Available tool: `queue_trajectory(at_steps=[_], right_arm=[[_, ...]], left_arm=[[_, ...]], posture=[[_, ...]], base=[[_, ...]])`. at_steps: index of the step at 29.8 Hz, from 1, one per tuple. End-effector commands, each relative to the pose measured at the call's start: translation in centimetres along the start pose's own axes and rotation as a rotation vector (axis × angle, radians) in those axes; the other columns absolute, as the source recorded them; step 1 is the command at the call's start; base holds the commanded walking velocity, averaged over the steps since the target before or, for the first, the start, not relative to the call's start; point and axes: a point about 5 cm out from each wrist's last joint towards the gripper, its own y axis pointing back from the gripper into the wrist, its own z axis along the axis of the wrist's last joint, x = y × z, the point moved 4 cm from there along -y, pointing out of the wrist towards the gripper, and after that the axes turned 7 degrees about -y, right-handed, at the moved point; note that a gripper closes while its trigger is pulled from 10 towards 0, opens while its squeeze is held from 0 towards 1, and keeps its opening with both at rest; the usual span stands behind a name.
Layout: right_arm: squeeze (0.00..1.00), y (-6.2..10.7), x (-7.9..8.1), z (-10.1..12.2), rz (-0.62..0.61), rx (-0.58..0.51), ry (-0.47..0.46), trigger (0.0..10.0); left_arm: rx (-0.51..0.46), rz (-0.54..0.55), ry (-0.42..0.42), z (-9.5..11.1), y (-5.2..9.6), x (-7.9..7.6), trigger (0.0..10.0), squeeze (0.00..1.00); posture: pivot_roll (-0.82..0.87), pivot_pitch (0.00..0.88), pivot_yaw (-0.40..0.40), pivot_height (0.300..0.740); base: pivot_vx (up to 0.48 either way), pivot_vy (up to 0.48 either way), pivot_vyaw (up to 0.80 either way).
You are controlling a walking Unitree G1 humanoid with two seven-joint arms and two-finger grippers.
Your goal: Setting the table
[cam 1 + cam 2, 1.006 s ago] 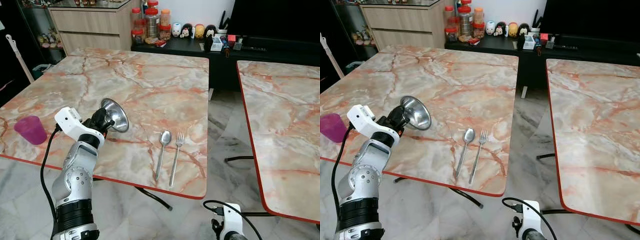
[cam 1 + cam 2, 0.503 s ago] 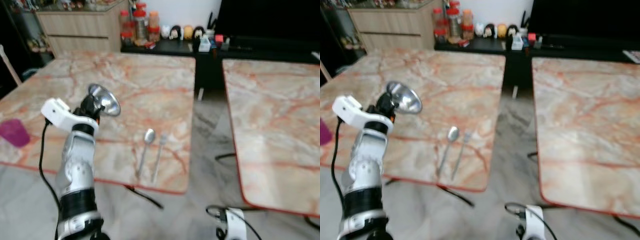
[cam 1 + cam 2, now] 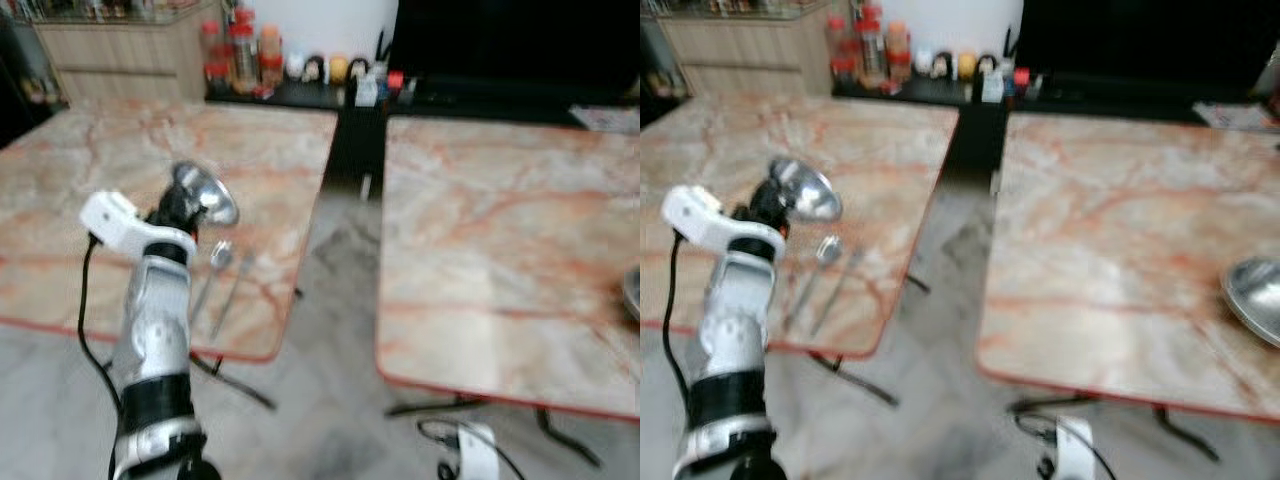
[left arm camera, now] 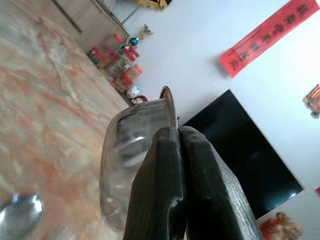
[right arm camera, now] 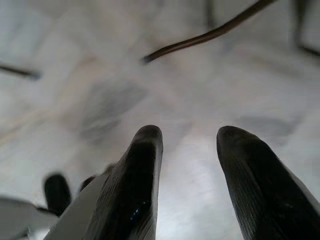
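Right-hand table point(image 3: 500, 230): marble top with a red edge, mostly bare. It stands across a floor gap from the other table.
Left-hand table point(image 3: 90, 180): same marble, with one place partly laid near its front corner.
Sideboard point(image 3: 300, 92): dark, behind both tables, holding jars and small figurines (too blurred to name one by one).
Left arm: raised over the left-hand table's front part, wrist bent so the bowl faces up and away.
Left gripper point(image 4: 179, 165): the two black fingers are pressed close together, clamped on the steel bowl's rim.
Steel bowl point(image 3: 205, 192): carried in the air on its side, above the table and just behind the cutlery, not resting on anything.
Second bowl point(image 3: 1255, 295): silvery, lying on the right-hand table, at the right edge of the picture.
Right gripper point(image 5: 187, 175): hangs low, pointing at the floor, fingers apart with nothing between them.
Spoon point(image 3: 218, 258): on the left-hand table, beside the fork point(image 3: 238, 272), handles toward the front edge.
Step in hand: carrying the bowl to a place setting; the pictures are blurred, so the robot is likely on the move.
Next move: probably to pick a spot, level the bowl, lower it flat to the tabletop, then part the fingers (which table is meant, I cannot tell).
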Motion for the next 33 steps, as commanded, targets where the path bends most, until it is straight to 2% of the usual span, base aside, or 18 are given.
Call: queue_trajectory(at_steps=[1,4,7,8,9,15,20,28,31,32,33], right_arm=[[0.0,0.0,0.9,0.0,0.025,-0.003,-0.007,10.0],[0.0,-0.1,1.1,0.2,0.028,-0.008,-0.006,10.0],[0.0,-0.1,1.3,0.6,0.037,-0.022,-0.007,10.0],[0.0,-0.1,1.4,0.6,0.037,-0.023,-0.007,10.0],[0.0,-0.2,1.5,0.8,0.041,-0.03,-0.012,10.0],[0.0,-0.2,1.8,1.1,0.053,-0.042,-0.012,10.0],[0.0,-0.2,1.9,1.2,0.058,-0.045,-0.002,10.0],[0.0,-0.2,1.9,1.5,0.064,-0.055,0.005,10.0],[0.0,-0.2,1.8,1.9,0.064,-0.062,0.014,10.0],[0.0,-0.2,1.7,2.0,0.064,-0.064,0.018,10.0],[0.0,-0.2,1.7,2.0,0.064,-0.064,0.018,10.0]], left_arm=[[-0.054,-0.022,0.034,1.5,-0.1,-0.5,10.0,0.0],[-0.047,-0.041,0.073,1.3,0.0,-1.0,10.0,0.0],[-0.024,-0.047,0.178,0.0,0.4,-1.8,10.0,0.0],[-0.023,-0.047,0.182,-0.1,0.5,-1.8,10.0,0.0],[0.004,-0.062,0.192,-1.0,0.7,-2.6,10.0,0.0],[0.077,-0.117,0.24,-3.5,1.2,-5.1,10.0,0.0],[0.104,-0.139,0.243,-4.3,1.4,-6.0,10.0,0.0],[0.112,-0.145,0.232,-4.4,1.6,-6.0,10.0,0.0],[0.11,-0.124,0.166,-4.1,2.1,-4.7,10.0,0.0],[0.11,-0.119,0.117,-3.9,2.3,-4.1,10.0,0.0],[0.11,-0.119,0.117,-3.9,2.3,-4.1,10.0,0.0]], posture=[[0.06,0.0,-0.02,0.732],[0.05,0.0,-0.019,0.732],[0.05,0.0,-0.015,0.732],[0.05,0.0,-0.015,0.732],[0.05,0.0,-0.015,0.732],[0.04,0.0,-0.012,0.732],[0.03,0.0,-0.009,0.732],[0.02,0.0,-0.007,0.732],[0.03,0.0,-0.014,0.732],[0.03,0.0,-0.017,0.732],[0.03,0.0,-0.017,0.732]], base=[[0.0,-0.48,0.0],[0.0,-0.48,0.0],[0.0,-0.48,0.0],[0.0,-0.48,0.0],[0.0,-0.48,0.0],[0.0,-0.48,0.0],[0.0,-0.48,0.0],[0.0,-0.48,0.0],[0.0,0.0,0.0],[0.0,0.0,0.0],[0.0,0.0,0.0]])
